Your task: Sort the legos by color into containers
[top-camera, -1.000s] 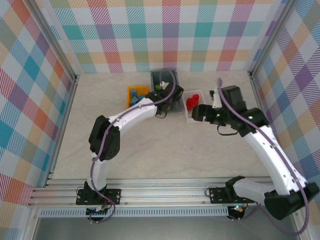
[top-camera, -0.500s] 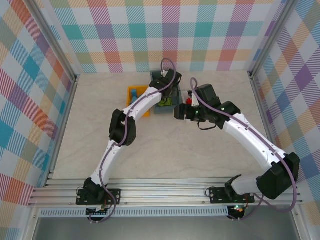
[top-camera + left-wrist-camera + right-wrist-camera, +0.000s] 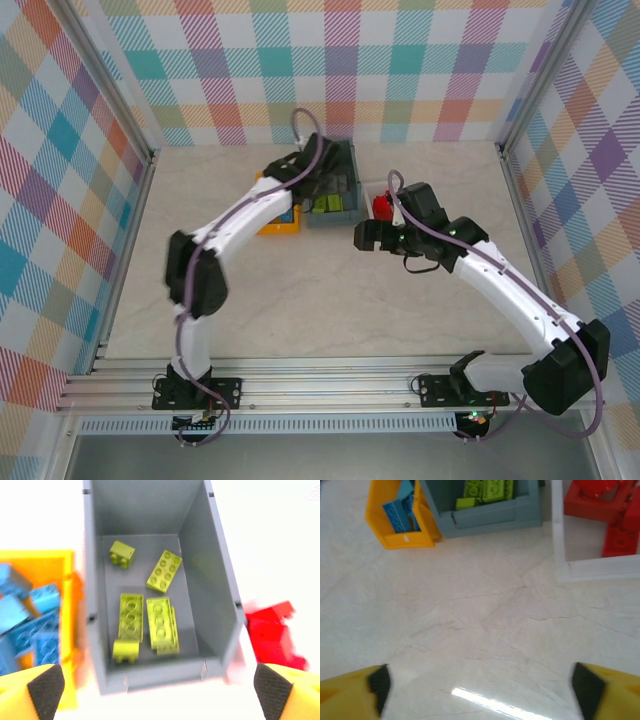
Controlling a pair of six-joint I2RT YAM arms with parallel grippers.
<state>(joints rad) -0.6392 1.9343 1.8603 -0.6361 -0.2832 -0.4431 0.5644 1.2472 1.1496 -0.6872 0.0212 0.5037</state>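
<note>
In the left wrist view the grey-blue bin (image 3: 210, 555) lies straight below and holds several lime green legos (image 3: 160, 622). To its left the orange bin (image 3: 50, 560) holds light blue legos (image 3: 30, 625). Blurred red legos (image 3: 270, 635) lie to its right. My left gripper (image 3: 160, 682) hovers over the grey bin's near wall, open and empty. My right gripper (image 3: 480, 685) is open over bare table, short of all three bins. Ahead of it are the white bin (image 3: 560, 545) with red legos (image 3: 600, 500), the grey bin (image 3: 490, 517) and the orange bin (image 3: 395, 537).
The three bins stand side by side near the back wall: orange bin (image 3: 278, 220), grey bin (image 3: 335, 190), white bin (image 3: 383, 205). The left gripper (image 3: 318, 185) and right gripper (image 3: 362, 238) are close together there. Checkered walls enclose the marble table (image 3: 300, 300).
The right gripper has drawn left and back from the white bin to bare table. The left arm's elbow has swung left, with its gripper still over the grey bin.
</note>
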